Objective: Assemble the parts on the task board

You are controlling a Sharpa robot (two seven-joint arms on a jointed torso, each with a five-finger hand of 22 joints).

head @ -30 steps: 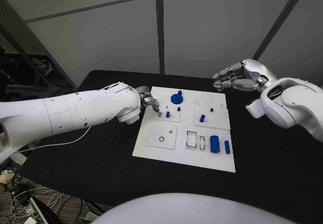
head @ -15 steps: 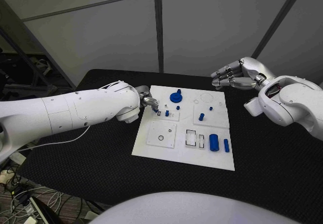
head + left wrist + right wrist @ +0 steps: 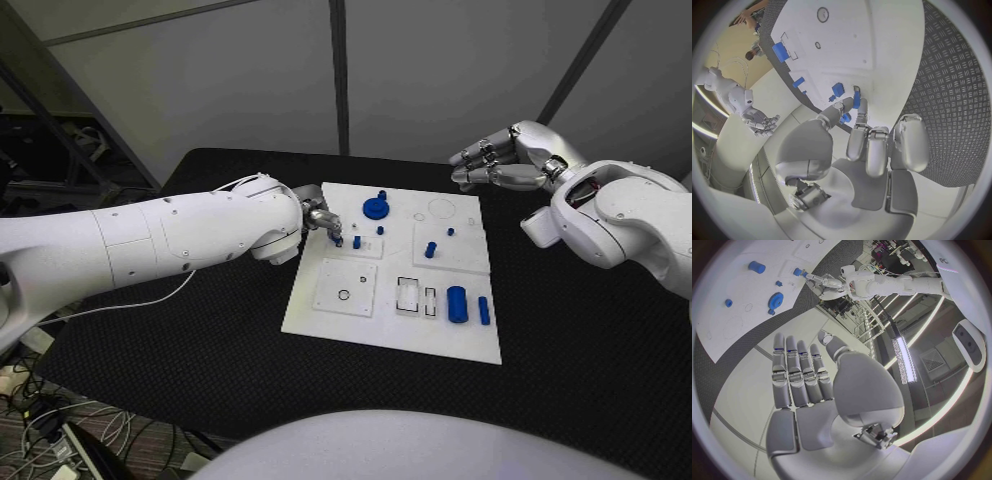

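**Left hand pinches a small blue part at the board's left edge**

The black table (image 3: 216,330) carries the white task board (image 3: 397,330) at its middle. The left hand (image 3: 320,218) sits over the board's far left corner, thumb and a finger closed on a small blue peg (image 3: 856,100); its long axis runs along the fingertips, pointing toward the board. The right hand (image 3: 502,160) hovers off the board's far right corner, fingers partly curled, holding nothing. On the board lie a blue cylinder (image 3: 457,304), lengthwise toward the robot, and a round blue gear (image 3: 376,208).
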